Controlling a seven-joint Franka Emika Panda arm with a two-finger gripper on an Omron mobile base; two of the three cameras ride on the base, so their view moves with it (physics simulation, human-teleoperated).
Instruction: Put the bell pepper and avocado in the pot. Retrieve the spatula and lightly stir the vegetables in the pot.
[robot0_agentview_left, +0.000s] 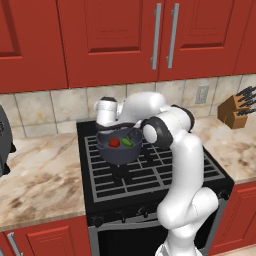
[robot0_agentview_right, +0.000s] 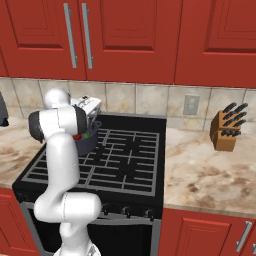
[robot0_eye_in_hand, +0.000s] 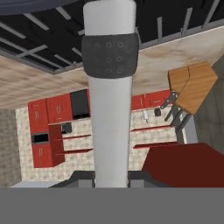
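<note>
Gripper (robot0_agentview_left: 113, 124) sits just above the back rim of the pot (robot0_agentview_left: 119, 151), jaws clenched on a long white shaft with a dark perforated band, which I take to be the spatula (robot0_eye_in_hand: 109, 109). In the hand view it runs straight out from between the fingertips. It looks stiff, light and smooth, so the hold low on the handle seems right, though a smooth round shaft could twist in the jaws if the blade drags. The pot stands on the stove grate (robot0_agentview_left: 165, 170) at the back left, with the bell pepper (robot0_agentview_left: 114, 142) and the green avocado (robot0_agentview_left: 127, 142) lying side by side inside. Both are small, rounded and likely to roll, so light strokes should do. The pot is probably heavy enough to stay put, but its straight wall hems in the stroke. The tiled backsplash (robot0_agentview_left: 50, 107) is close behind the hand, leaving little room rearward. The grate in front is open, and the knife block (robot0_agentview_right: 225, 131) stands well apart on the right counter.
</note>
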